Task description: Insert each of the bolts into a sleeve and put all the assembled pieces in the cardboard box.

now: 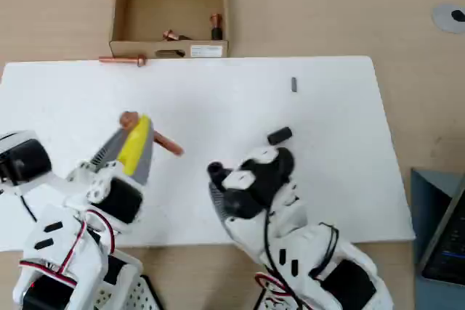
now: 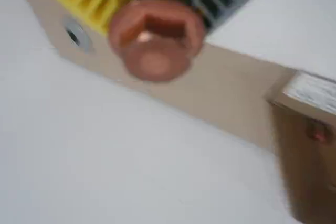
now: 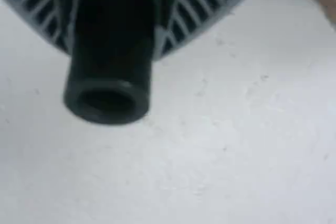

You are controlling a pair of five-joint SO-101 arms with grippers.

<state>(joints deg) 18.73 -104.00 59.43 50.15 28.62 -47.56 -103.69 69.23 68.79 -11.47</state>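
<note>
Your left gripper (image 1: 134, 125) is pinching a bolt (image 2: 155, 38), hex head toward its wrist camera, and your right gripper (image 3: 114, 14) is squeezing a sleeve (image 3: 110, 61) over the mat (image 1: 232, 99). From above you're also getting a loose sleeve (image 1: 280, 136), a spare bolt (image 1: 122, 60) lying beside the box (image 1: 145, 49), and two pieces (image 1: 171, 35) sitting inside.

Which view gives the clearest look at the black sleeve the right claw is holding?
The right wrist view: the black sleeve sits close up, clamped in the right claw, its open bore facing the camera. The high view shows its dark end from above, small, at the tip of that arm.
</note>
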